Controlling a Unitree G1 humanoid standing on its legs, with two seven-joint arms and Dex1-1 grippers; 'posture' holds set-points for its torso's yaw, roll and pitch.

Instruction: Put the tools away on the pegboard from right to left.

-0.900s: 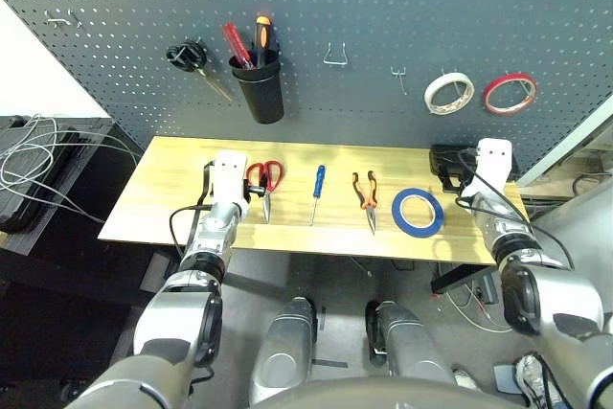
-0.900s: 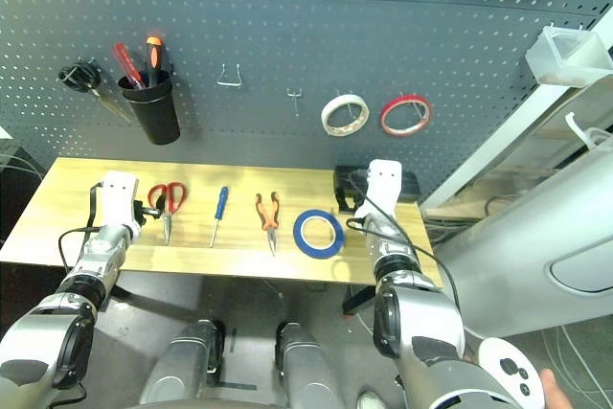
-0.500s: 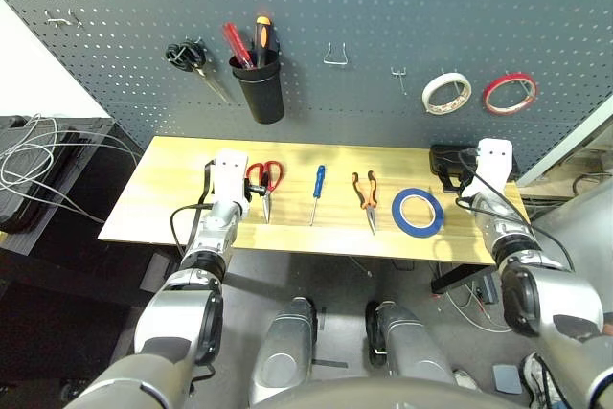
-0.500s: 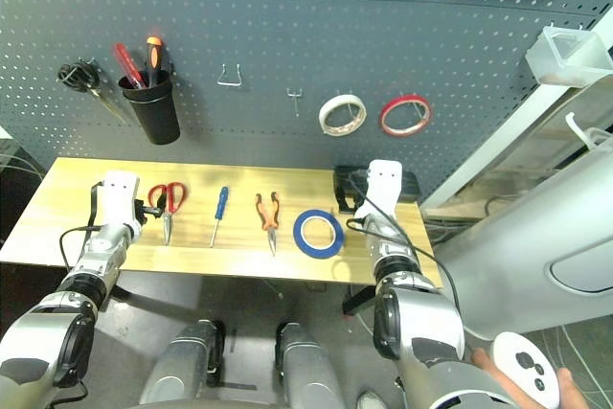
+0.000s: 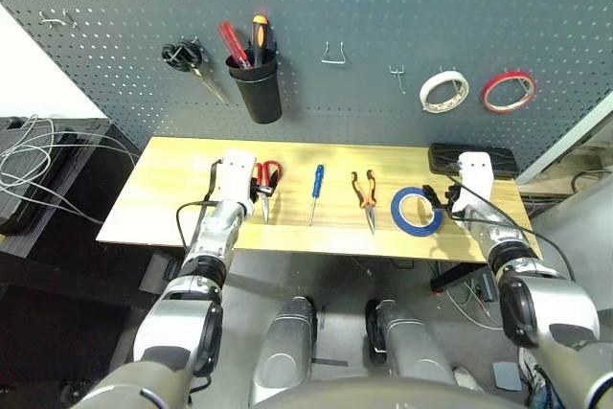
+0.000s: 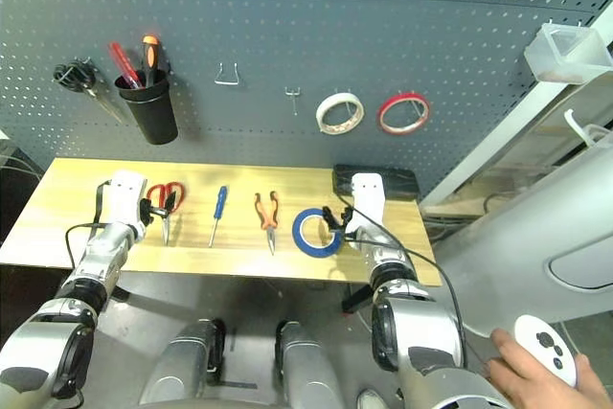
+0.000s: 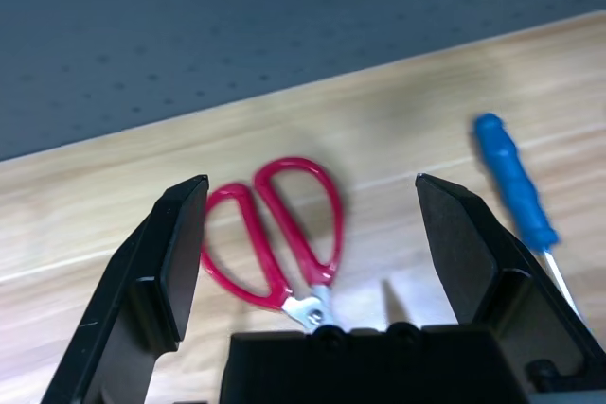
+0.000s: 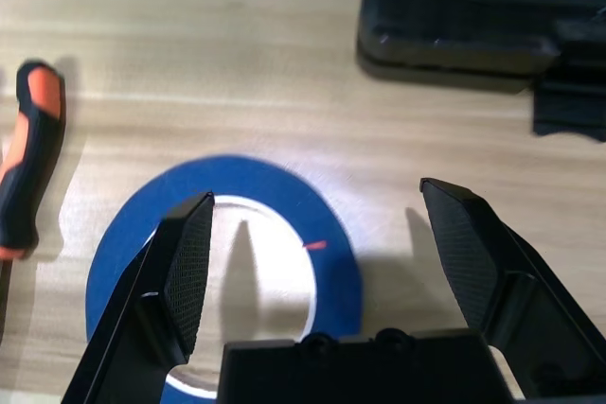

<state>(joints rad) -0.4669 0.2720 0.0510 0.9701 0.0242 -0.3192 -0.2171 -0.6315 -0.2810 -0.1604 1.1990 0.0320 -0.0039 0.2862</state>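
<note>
A: Where's the blue tape (image 5: 417, 212)?
B: Flat on the table (image 5: 172, 179), rightmost tool, beside the pliers (image 5: 366, 195). Right gripper (image 8: 322, 219) over it, jaws wide, empty.
A: Left gripper (image 7: 312, 224)?
B: Wide too, empty, at the scissors (image 7: 284, 234).
A: Pinch one wall of the ring, then lift.

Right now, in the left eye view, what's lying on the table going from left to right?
Red-handled scissors → blue-handled screwdriver → orange-and-black pliers → blue tape ring → black case.
</note>
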